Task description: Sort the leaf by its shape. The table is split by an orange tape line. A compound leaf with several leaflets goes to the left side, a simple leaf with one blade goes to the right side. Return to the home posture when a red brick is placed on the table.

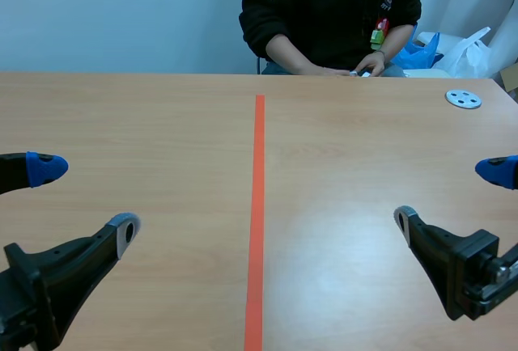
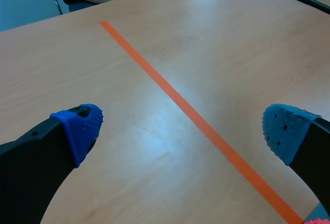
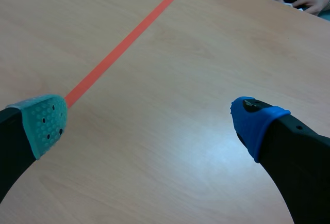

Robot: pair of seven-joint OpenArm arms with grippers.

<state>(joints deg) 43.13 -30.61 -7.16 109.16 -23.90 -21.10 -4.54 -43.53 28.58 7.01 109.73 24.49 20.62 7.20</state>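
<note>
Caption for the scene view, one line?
Open black left gripper and right gripper flank the orange tape line on the light wooden table; person seated opposite, grey round disc far right.

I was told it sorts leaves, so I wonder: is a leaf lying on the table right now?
No: in the scene view the table shows an orange line and a small grey disc, but no leaf.

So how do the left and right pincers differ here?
The left pincer sits left of the orange tape line, the right pincer right of it. The left pincer's pads both show blue; the right pincer has a teal pad and a blue pad. Both are open and empty.
</note>
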